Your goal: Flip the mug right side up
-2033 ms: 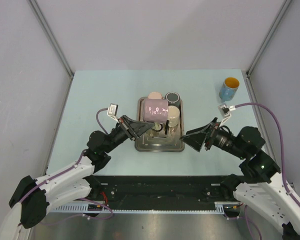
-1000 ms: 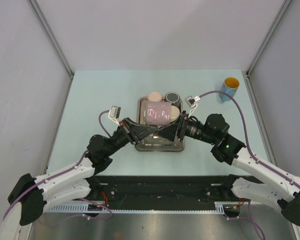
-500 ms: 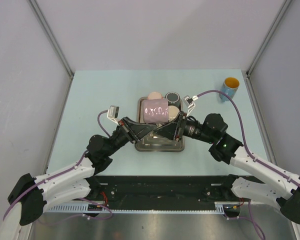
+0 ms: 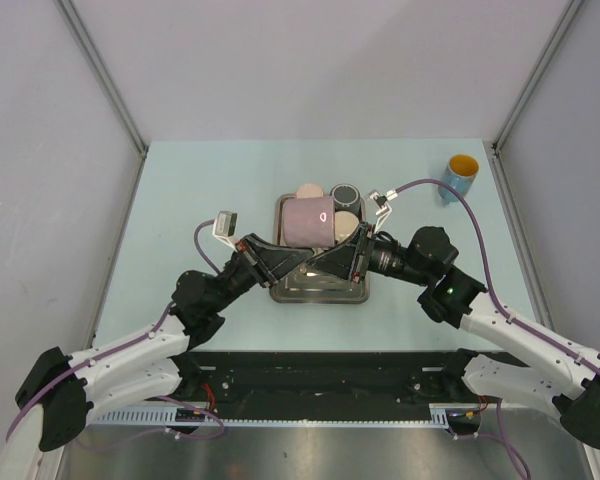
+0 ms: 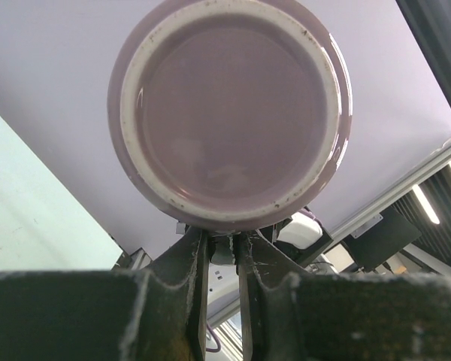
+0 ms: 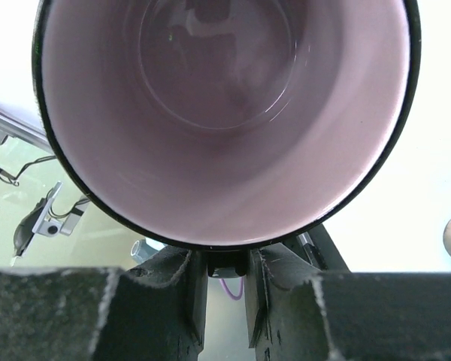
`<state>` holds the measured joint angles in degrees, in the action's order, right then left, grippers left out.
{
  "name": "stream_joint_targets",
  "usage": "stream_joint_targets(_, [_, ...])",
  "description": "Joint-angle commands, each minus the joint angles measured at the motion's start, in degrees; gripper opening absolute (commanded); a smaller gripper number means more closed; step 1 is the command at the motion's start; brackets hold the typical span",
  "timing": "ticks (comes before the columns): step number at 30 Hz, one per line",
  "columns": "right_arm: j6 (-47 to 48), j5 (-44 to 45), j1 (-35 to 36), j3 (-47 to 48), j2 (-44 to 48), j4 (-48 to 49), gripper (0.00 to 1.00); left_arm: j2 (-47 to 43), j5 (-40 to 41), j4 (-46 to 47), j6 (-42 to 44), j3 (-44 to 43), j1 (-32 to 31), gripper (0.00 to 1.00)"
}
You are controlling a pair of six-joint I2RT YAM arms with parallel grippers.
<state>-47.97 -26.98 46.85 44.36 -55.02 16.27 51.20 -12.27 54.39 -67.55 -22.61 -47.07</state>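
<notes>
Cups [image 4: 343, 193] crowd the tray [image 4: 320, 297] beneath the mug [image 4: 310, 220], left pincer [image 5: 222, 241] clamped on it, right pincer [image 6: 225, 263] closed on its rim, seemingly gripping it.

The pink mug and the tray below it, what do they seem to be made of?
Mug: likely glazed ceramic. It is glossy with highlights and has a pale unglazed ring on its base. Tray: probably stainless steel, with a dull grey metallic sheen.

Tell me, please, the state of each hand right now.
Left hand: closed on the pink mug, which is lifted in the air.
Right hand: closed on the mug's rim, seemingly gripping it.
</notes>
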Motion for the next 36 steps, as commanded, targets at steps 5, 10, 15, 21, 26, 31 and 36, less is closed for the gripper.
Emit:
stream_joint_targets(5, [4.89,2.8,0.43,2.22,1.58,-1.5,0.0,-1.72,-2.76,4.23,1.89,-1.65,-1.01,0.04])
stream_joint_targets(10, [7.44,5.45,0.52,2.22,3.96,-3.97,0.0,-2.86,-1.88,4.14,2.77,-0.94,-0.92,0.13])
stream_joint_targets(15, [8.06,8.43,0.7,2.22,5.71,-5.81,0.0,-3.12,-1.27,4.23,2.95,-0.15,-0.92,0.17])
stream_joint_targets(21, [8.85,10.28,0.88,2.22,6.77,-6.69,0.0,-4.18,-0.03,3.88,3.04,1.25,-0.92,0.2])
stream_joint_targets(26, [9.12,10.72,0.87,2.22,7.12,-7.22,0.0,-5.32,1.19,2.39,3.39,1.78,-0.83,0.27])
stream_joint_targets(31, [9.29,10.64,0.96,2.31,7.3,-7.57,0.0,-6.64,1.81,1.07,3.57,2.13,-0.48,0.36])
stream_joint_targets(36, [9.38,10.37,0.87,2.22,7.39,-7.75,0.0,-7.08,1.81,0.19,3.83,2.22,-0.22,0.4])
